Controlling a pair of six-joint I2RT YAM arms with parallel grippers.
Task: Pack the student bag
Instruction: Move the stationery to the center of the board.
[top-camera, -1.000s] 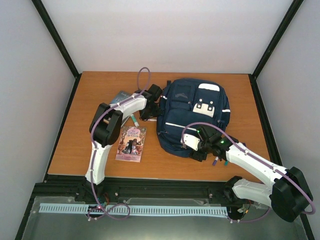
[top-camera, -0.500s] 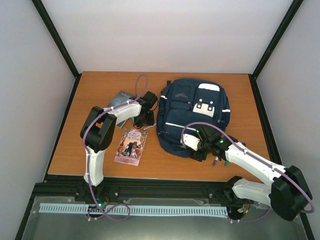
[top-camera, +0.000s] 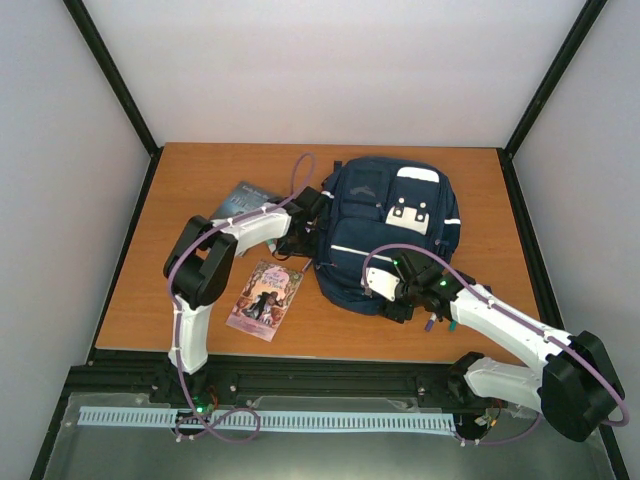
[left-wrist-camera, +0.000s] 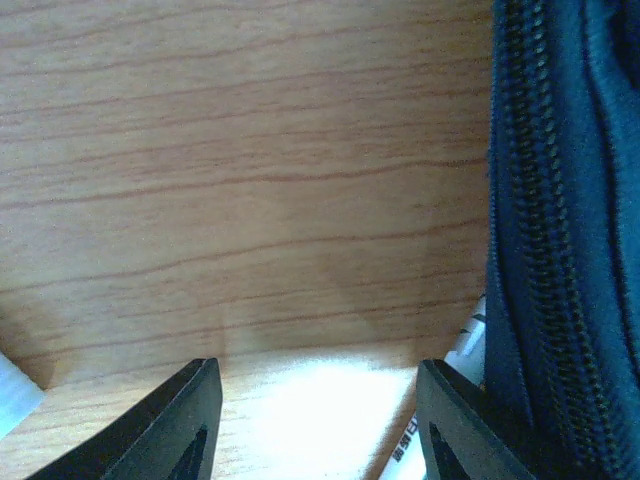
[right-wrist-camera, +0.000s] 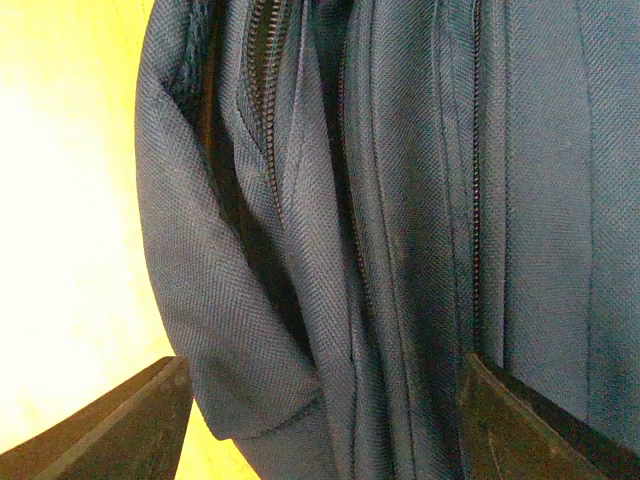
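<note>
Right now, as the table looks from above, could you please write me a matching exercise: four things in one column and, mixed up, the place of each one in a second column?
Things:
1. student bag
2. pink book
3. dark book
4. right gripper

Places:
A. at the bag's near edge
B. farther back on the table, left of the bag
C. right of the table's centre
D. closest to the table's front edge, left of the bag

Right pairs: 1-C, 2-D, 3-B, 4-A
</note>
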